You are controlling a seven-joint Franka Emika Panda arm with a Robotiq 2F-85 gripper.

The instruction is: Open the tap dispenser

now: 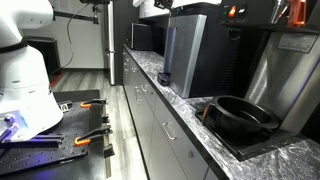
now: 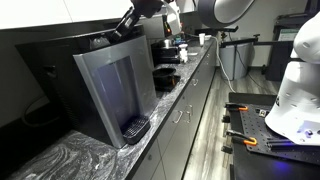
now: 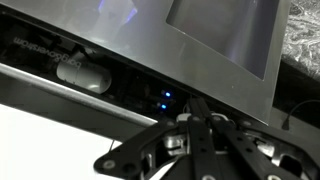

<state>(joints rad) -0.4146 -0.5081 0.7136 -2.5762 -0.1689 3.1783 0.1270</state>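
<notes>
The tap dispenser [image 1: 185, 55] is a tall box with a silver-grey front panel and black sides, standing on the marbled counter in both exterior views [image 2: 112, 90]. In the wrist view its silver panel [image 3: 220, 30] fills the upper frame, above a dark strip with small blue lights [image 3: 165, 98] and a white oblong part [image 3: 85, 75]. My gripper [image 3: 196, 108] has its fingers closed together, with the tips at that dark strip near the lights. In the exterior views the gripper [image 2: 128, 25] sits at the dispenser's top edge [image 1: 162, 8]. Whether it touches is unclear.
A round black pan [image 1: 240, 115] sits on the counter near the dispenser. A smaller dark box appliance [image 2: 165, 50] stands further along the marbled counter [image 1: 170, 95]. A white robot body [image 2: 295, 80] and a black bench with orange-handled tools [image 1: 90, 105] stand across the aisle.
</notes>
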